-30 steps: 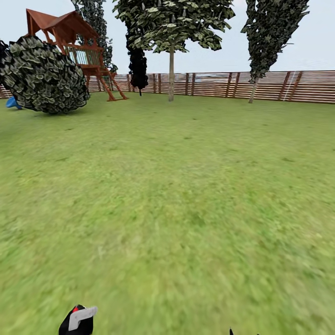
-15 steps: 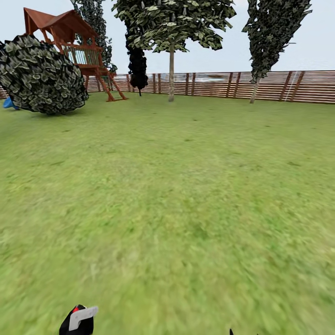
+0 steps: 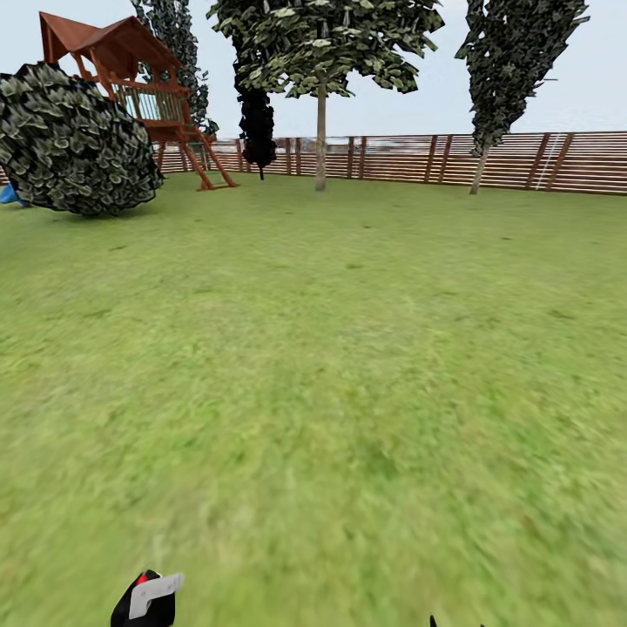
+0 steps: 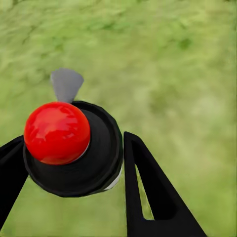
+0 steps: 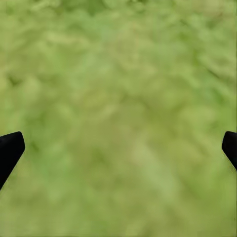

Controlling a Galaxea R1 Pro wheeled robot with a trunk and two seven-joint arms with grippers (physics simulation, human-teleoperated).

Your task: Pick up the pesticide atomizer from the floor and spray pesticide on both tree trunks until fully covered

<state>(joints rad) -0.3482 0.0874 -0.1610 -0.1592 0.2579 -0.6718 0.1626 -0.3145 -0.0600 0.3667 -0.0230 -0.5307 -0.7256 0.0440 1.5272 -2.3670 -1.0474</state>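
At the lower edge of the left wrist view, the left tool (image 4: pixel 69 187) shows two flat, matte black fingers (image 4: pixel 148 197), each tapering to a blunt point, one with a narrow slot cut through it. The right tool (image 5: pixel 118 148) shows as two plain black fingertips (image 5: pixel 10 150) at the side edges, unmarked.

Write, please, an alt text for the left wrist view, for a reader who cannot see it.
The left gripper holds the atomizer between its black fingers, seen from above: a black round top with a red ball and a grey nozzle. Below it lies blurred green grass.
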